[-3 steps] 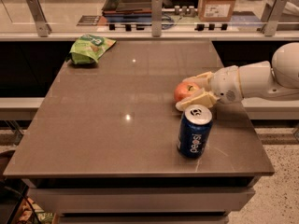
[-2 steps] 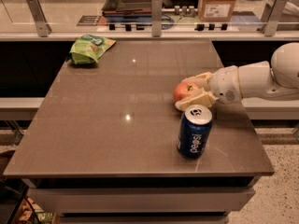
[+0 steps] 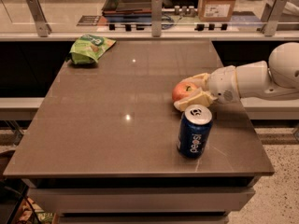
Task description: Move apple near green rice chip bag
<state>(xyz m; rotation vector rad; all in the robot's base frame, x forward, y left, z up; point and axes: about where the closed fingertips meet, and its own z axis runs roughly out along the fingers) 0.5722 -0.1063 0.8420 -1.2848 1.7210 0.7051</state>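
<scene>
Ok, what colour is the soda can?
Blue can, camera view; gripper around the apple behind it.

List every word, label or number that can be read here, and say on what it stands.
"pepsi": white letters, turned sideways, on the blue can.
Green rice chip bag: dark logo, too blurred to read.
Cardboard box: white label, too small to read.
The tool, closed on the apple beside the can, shows no text.

gripper [image 3: 190,90] clasps apple [image 3: 181,90] near right edge; soda can [image 3: 195,131] stands just in front; open tabletop [image 3: 126,87] toward chip bag [image 3: 89,49].
</scene>
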